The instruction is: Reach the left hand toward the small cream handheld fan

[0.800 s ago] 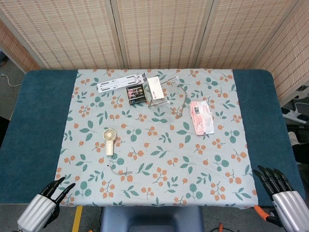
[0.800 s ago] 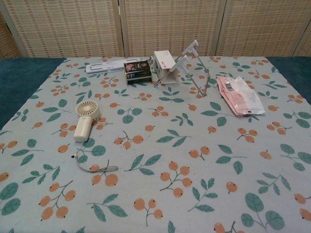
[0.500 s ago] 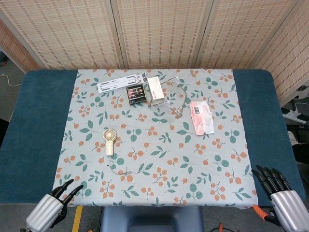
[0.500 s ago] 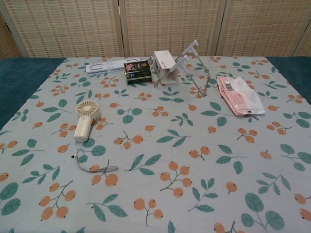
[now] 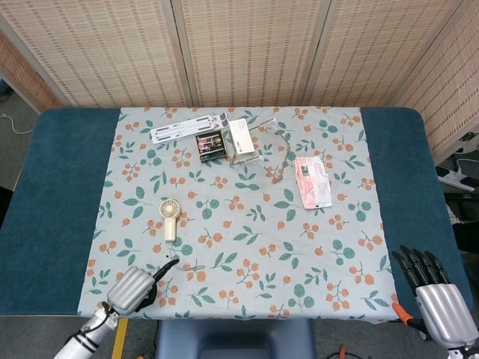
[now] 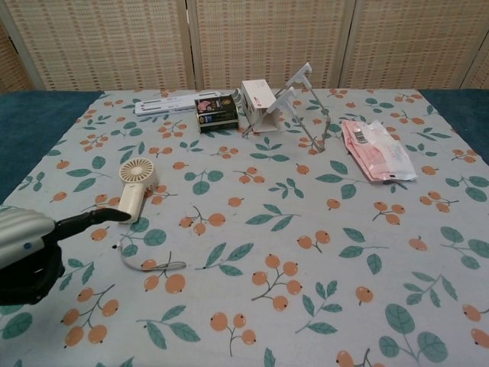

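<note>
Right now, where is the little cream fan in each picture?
Head view: the cream fan lies left of the middle of the flowery cloth, round head away from the robot, with the left hand below it, near the cloth's front edge.
Chest view: the fan is at mid-left, just above the left hand, whose fingertip points at its handle.
Shared landmark: the grey wrist strap curls on the cloth just below the fan.

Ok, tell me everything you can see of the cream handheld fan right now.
The cream handheld fan lies flat on the floral tablecloth, left of centre. It looks like plastic: a round grilled head at the far end, a straight handle pointing toward the robot. A thin grey wrist strap curls on the cloth from the handle's end. Nothing grips it. In the chest view the left hand points a finger toward the handle; contact can't be judged.
</note>
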